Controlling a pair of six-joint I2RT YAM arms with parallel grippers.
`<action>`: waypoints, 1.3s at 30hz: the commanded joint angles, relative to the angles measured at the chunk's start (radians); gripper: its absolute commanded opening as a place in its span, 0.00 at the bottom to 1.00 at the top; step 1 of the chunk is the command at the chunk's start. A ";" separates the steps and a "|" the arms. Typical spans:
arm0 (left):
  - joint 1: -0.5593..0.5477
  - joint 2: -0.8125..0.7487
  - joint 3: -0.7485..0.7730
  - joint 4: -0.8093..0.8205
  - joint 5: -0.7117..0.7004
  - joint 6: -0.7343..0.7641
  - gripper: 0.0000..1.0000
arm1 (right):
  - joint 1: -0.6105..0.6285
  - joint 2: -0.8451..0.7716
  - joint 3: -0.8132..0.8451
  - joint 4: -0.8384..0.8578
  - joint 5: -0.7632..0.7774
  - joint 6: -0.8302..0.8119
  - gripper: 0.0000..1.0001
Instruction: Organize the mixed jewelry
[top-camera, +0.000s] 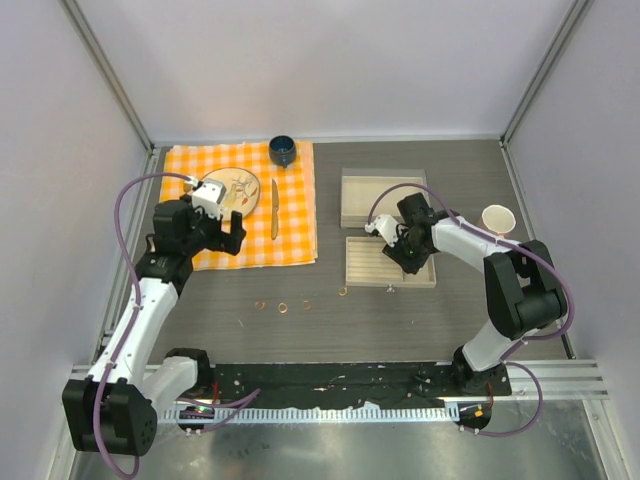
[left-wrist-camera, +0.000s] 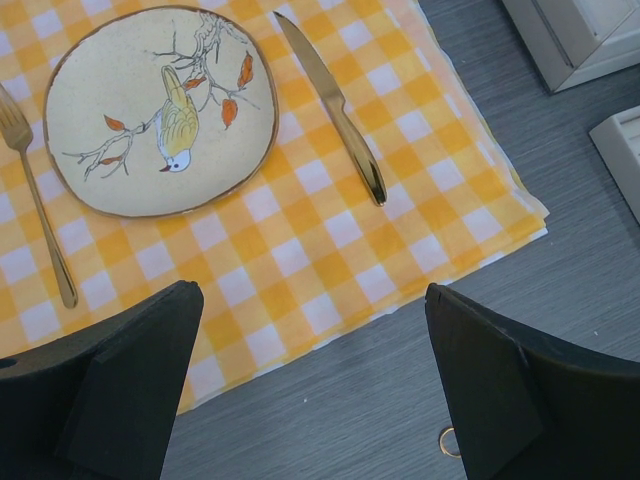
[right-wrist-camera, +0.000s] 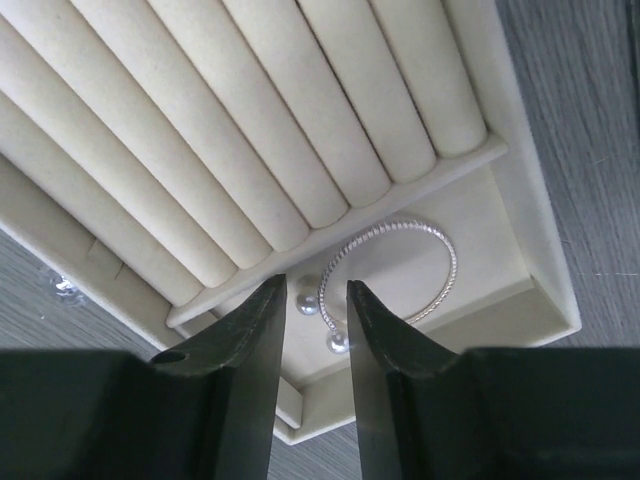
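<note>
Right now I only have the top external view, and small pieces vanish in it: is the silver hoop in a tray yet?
Observer: Yes. The right wrist view shows the silver hoop lying flat in the end compartment of the ring tray, beside the rolls.
Operator: Is the right claw gripping it?
Observer: No. The right claw hangs above it, jaws a little apart, nothing between them.
Operator: Anything near the left claw?
Observer: The left claw is wide open, and a gold ring lies on the table some way off.
</note>
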 joint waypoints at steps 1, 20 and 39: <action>-0.003 -0.024 -0.005 0.038 0.001 0.024 1.00 | -0.005 -0.032 0.030 0.020 0.020 -0.009 0.38; -0.015 -0.077 -0.026 -0.145 0.143 0.169 1.00 | 0.091 -0.261 0.197 -0.150 -0.039 0.112 0.46; -0.026 -0.040 -0.091 -0.062 0.001 0.166 1.00 | 0.464 -0.081 0.170 0.006 -0.062 0.311 0.38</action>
